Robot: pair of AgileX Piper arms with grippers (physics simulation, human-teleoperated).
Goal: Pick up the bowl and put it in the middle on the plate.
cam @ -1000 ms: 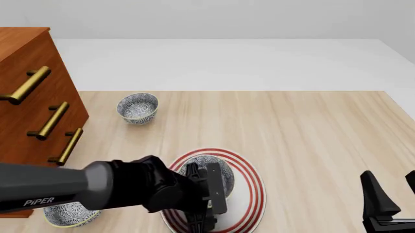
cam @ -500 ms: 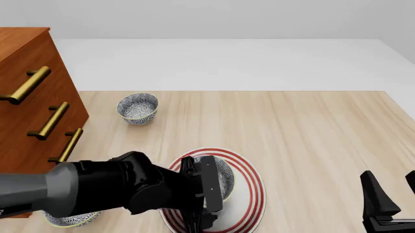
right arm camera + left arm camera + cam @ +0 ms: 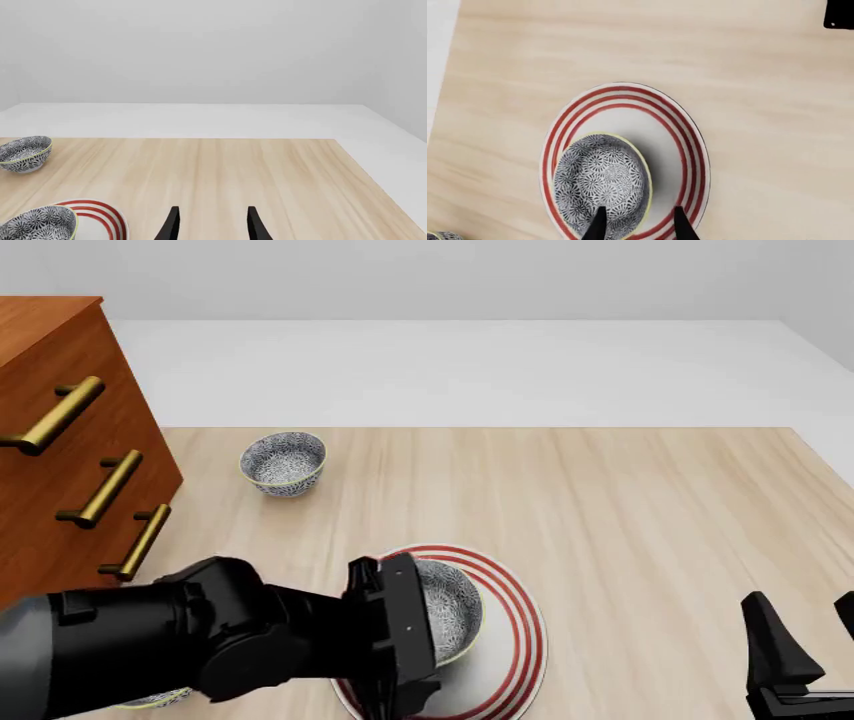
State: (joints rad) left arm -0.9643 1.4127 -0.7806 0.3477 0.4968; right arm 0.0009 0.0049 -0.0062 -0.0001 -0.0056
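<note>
The blue-grey speckled bowl [image 3: 602, 182] [image 3: 451, 602] sits upright on the white red-ringed plate [image 3: 660, 145] [image 3: 523, 632], off-centre and close to the rim on the arm's side. My left gripper [image 3: 638, 227] hovers open above the plate's near edge. Its fingers hold nothing, and in the left wrist view one fingertip [image 3: 597, 225] overlaps the bowl's rim. In the front view the left arm [image 3: 267, 640] hides the plate's left part. My right gripper [image 3: 211, 224] [image 3: 798, 665] is open and empty at the near right. The right wrist view also shows the bowl [image 3: 40, 225] on the plate [image 3: 100, 217].
A second look-alike bowl [image 3: 283, 462] [image 3: 25, 152] stands at the back left. A third bowl [image 3: 147, 700] peeks out under the left arm near the front edge. A wooden drawer cabinet [image 3: 67, 450] with brass handles fills the left side.
The left arm has pulled back and up toward the camera, away from the bowl. The bowl stays on the plate. The right arm has not moved.
</note>
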